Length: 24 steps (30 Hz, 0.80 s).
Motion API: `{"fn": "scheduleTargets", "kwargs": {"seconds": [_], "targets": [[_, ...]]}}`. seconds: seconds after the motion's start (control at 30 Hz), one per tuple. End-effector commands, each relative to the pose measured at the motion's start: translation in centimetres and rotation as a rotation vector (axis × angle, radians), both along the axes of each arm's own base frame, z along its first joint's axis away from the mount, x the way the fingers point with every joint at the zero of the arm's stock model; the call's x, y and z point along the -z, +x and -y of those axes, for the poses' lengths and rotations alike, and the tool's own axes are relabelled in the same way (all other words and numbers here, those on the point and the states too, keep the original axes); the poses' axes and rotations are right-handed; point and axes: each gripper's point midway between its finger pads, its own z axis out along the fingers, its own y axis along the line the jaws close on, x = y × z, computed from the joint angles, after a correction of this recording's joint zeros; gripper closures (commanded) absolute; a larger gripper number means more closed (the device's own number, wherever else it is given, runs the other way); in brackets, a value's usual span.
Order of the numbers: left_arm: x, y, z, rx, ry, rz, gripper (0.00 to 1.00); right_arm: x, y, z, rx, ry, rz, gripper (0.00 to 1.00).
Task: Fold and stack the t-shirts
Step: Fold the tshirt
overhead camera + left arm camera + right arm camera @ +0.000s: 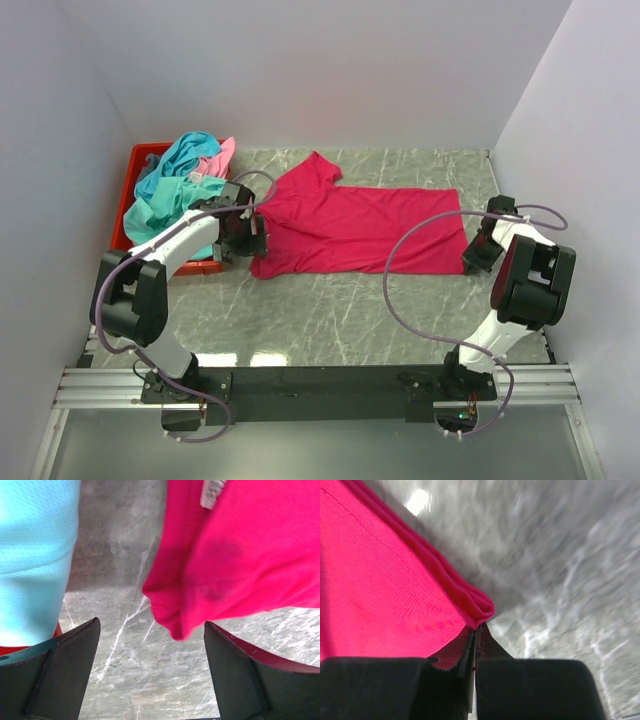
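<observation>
A magenta-red t-shirt lies spread across the marble table, collar end to the left. My left gripper is open at the shirt's near-left sleeve; in the left wrist view the sleeve tip hangs just ahead of the gap between my fingers. My right gripper is shut on the shirt's near-right hem corner. A teal t-shirt and a light pink t-shirt are piled in the red bin; the teal cloth also shows in the left wrist view.
A red plastic bin stands at the back left, against the left wall. White walls close the table at the back and on both sides. Bare marble lies between the shirt and the arm bases.
</observation>
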Motion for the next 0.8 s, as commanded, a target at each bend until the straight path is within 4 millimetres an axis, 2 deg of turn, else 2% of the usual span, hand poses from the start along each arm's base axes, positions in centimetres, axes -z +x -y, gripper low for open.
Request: {"fn": "scheduleTargets", "kwargs": {"seconds": [0.0,0.07,0.2,0.5,0.57,0.67,0.77], "targets": [[-0.8,0.4,0.6,0.028,-0.037,0.05,0.11,-1.3,1.1,2.7,0.009,-0.099,0.004,1.0],[-0.4,0.4,0.8,0.025,-0.046,0.049,0.12,-1.6,1.4,3.1,0.013,-0.107,0.014,1.0],[-0.1,0.0,2.3,0.044,-0.118,0.034,0.18,-1.5,1.4,3.2,0.016,-0.101,0.014,1.0],[0.9,-0.6,5.6,0.097,-0.222,0.003,0.23,-1.3,1.4,3.0,0.021,-0.091,0.025,1.0],[1.2,-0.7,5.8,0.098,-0.225,-0.002,0.26,-1.3,1.4,2.9,0.019,-0.089,0.026,1.0],[1.9,-0.9,5.7,0.097,-0.218,-0.016,0.39,-1.3,1.5,2.9,0.021,-0.085,0.03,1.0],[2.4,-1.0,5.5,0.097,-0.205,-0.029,0.47,-1.3,1.5,2.9,0.023,-0.087,0.03,1.0]]}}
